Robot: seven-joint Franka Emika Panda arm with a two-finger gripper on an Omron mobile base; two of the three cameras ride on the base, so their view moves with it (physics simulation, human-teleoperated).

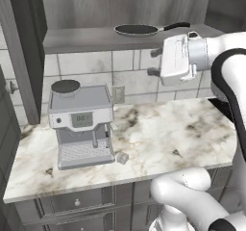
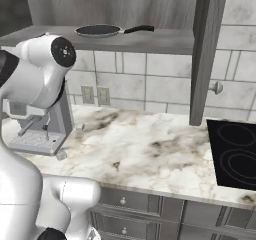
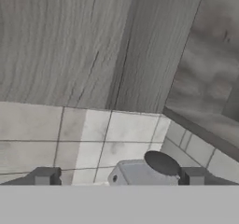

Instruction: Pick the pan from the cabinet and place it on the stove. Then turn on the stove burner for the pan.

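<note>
One pan lies in the open cabinet. One coffee machine stands left on the worktop. The empty pincer has its fingers apart.

The pan lies on the open cabinet's shelf, upper middle of the frame, handle pointing right. Below-left, a coffee machine stands on the bench. The stove sits at the bench's right end.
</note>
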